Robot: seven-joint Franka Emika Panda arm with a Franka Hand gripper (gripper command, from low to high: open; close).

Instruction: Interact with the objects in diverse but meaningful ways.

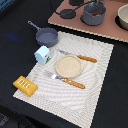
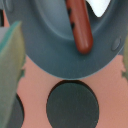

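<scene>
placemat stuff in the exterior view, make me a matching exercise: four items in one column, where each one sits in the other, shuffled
Items
1. bread loaf
2. grey long-handled pan
3. pale blue carton
4. round tan plate

Places
A. between the fork and the knife
B. far corner of the placemat, handle pointing off it
C. near corner, on the exterior view's left
D. just in front of the pan

Pairs: 1-C, 2-B, 3-D, 4-A

A staged toy-kitchen tabletop: a woven placemat (image 1: pixel 75 75) holding a round plate (image 1: pixel 68 66) at centre, a toy stove board (image 1: pixel 85 22) with black burners at twelve o'clock, dark cloth beneath.
</scene>
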